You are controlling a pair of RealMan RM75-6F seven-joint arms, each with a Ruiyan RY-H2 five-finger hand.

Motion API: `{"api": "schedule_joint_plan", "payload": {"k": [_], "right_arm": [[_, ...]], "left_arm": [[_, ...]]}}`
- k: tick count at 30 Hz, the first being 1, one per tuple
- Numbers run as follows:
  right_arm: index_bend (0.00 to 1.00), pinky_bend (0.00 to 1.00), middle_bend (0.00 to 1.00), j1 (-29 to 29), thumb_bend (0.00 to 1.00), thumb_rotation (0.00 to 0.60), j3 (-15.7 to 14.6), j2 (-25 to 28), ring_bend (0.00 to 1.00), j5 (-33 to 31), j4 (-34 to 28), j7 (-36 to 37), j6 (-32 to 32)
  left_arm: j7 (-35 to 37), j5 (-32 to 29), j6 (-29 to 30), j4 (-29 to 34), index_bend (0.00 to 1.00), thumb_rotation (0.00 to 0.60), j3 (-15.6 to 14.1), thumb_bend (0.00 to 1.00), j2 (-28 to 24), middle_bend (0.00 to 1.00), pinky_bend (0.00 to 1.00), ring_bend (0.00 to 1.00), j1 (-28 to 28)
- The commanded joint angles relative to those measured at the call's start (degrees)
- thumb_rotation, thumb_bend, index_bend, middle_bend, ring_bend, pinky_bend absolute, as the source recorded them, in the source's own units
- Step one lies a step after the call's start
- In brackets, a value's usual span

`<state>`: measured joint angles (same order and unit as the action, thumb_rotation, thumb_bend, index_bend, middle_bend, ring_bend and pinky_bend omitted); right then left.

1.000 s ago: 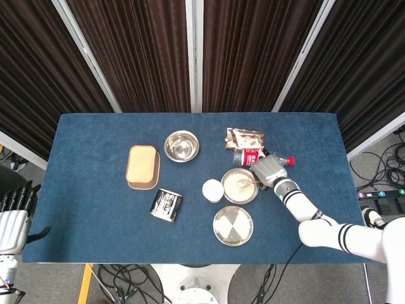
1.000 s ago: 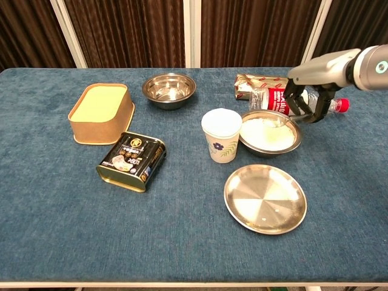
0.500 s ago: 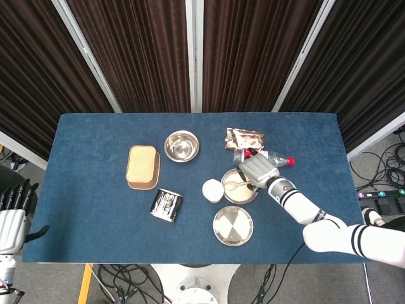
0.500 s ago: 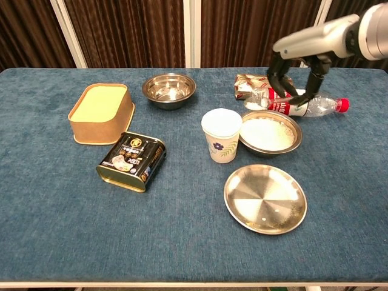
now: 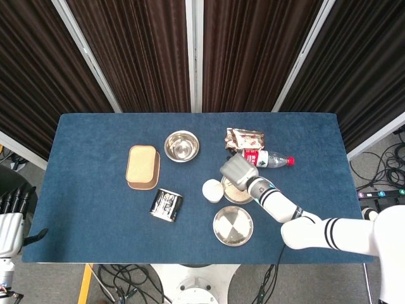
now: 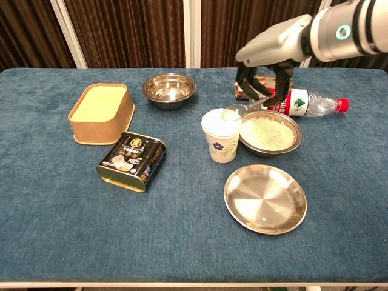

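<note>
Right hand (image 6: 267, 66) pinching spoon (image 6: 237, 111), empty bowl end over paper cup (image 6: 221, 136), beside rice bowl (image 6: 270, 133); left hand (image 5: 11, 218) at table edge, fingers apart, holding nothing.

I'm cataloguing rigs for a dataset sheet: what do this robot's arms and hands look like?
The right arm is glossy white with black bands at its joints and a small green-lit ring; its right hand has a grey back and black fingers. The left hand at the frame edge has a pale grey body and dark fingers.

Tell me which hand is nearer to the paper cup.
Right. The right hand is just above and behind the paper cup, holding a spoon over its rim. The left hand sits off the table's far left edge, well away.
</note>
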<state>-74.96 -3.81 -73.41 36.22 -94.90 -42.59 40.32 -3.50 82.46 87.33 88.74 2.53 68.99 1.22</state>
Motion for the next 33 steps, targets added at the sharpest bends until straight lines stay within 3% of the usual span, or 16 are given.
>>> {"api": "schedule_joint_plan", "payload": {"k": [1,22,27,33], "right_arm": [[0.63,0.02,0.58,-1.81,0.33,0.6,-2.1,-3.94,0.25,1.01,0.42,-6.26,6.3],[0.65,0.0,0.59,6.5,0.33,0.6,-8.34,-11.86,0.27,21.02,1.96,-27.39,26.46],[0.65,0.0,0.59,8.82,0.33,0.6,-8.39,-13.34,0.27,24.26,4.27,-30.28,28.46],[0.65,0.0,0.59,11.73,0.33,0.6,-6.25,-15.65,0.28,28.21,6.68,-31.41,31.63]], "left_arm": [[0.37,0.07,0.17,-0.4,0.11,0.6,-0.09,0.03,0.33,0.04,0.06,0.03,-0.19],[2.62,0.42,0.28,-2.61,0.11,0.6,-0.3,0.03,1.7,0.04,0.06,0.03,-0.81],[2.63,0.47,0.21,-2.72,0.11,0.6,-0.14,0.03,1.8,0.04,0.06,0.03,-0.69],[2.58,0.4,0.23,-2.81,0.11,0.6,-0.07,0.03,1.86,0.04,0.06,0.03,-0.73]]}}
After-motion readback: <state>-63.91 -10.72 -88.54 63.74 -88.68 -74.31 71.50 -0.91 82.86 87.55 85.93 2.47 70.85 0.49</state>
